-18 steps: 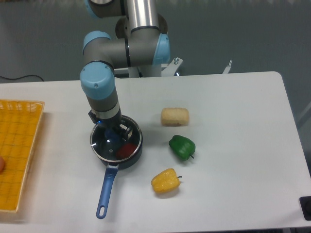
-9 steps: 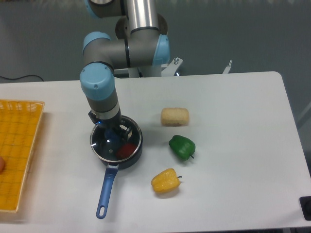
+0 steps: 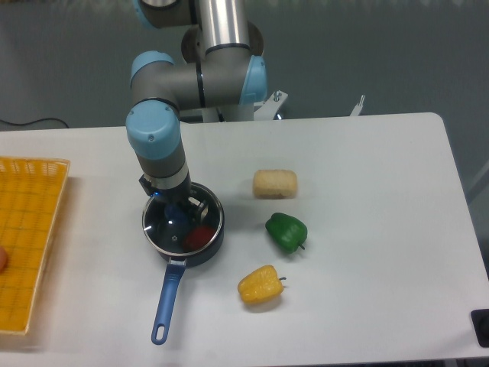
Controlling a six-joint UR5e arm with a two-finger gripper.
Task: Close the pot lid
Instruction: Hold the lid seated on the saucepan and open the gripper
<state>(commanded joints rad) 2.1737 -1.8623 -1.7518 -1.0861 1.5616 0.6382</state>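
Note:
The dark blue-grey pot (image 3: 212, 238) stands left of the table's middle, its long blue handle (image 3: 166, 300) pointing toward the front edge. The clear glass lid (image 3: 162, 229) lies flat across the pot's mouth, and something red (image 3: 200, 235) shows through the glass. My gripper (image 3: 180, 209) points straight down over the lid's centre, where a bit of blue knob shows between the fingers. One finger (image 3: 200, 205) stands off to the right of the knob, so the jaws look spread. The arm hides the back of the lid.
A beige bread roll (image 3: 275, 183) lies right of the pot, a green pepper (image 3: 286, 232) in front of it and a yellow pepper (image 3: 260, 285) nearer the front edge. A yellow basket (image 3: 30, 229) sits at the left edge.

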